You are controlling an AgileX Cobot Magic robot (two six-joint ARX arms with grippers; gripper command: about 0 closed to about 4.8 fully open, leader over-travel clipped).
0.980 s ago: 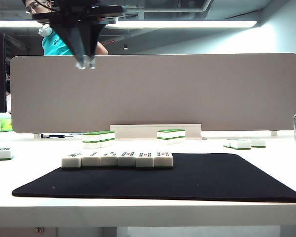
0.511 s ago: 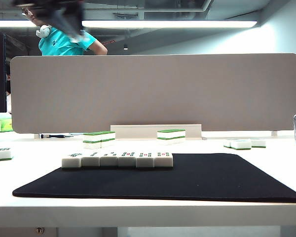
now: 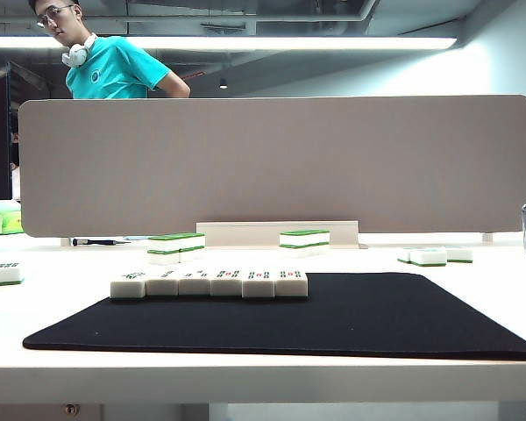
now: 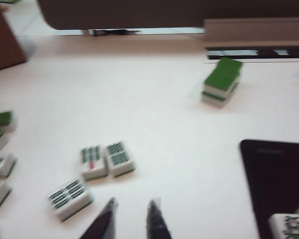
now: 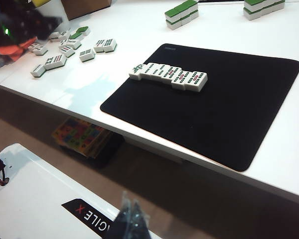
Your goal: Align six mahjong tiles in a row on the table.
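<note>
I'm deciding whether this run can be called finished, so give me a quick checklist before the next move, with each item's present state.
1. Six tiles in one row, side by side: ok.
2. Row straight: cannot tell; in the right wrist view it looks slightly stepped.
3. Row lies on the black mat, not on bare table: not ok if bare table is required.
4. Left gripper empty, above the table near loose tiles: ok.
5. Right gripper off the table, at its front edge, fingers together: ok.

Six tiles (image 5: 169, 76) touch in a row on the black mat (image 5: 224, 104); the right pincer (image 5: 131, 205), tips together, hangs above tabletop height, out past the front (image 5: 139, 45) edge.
</note>
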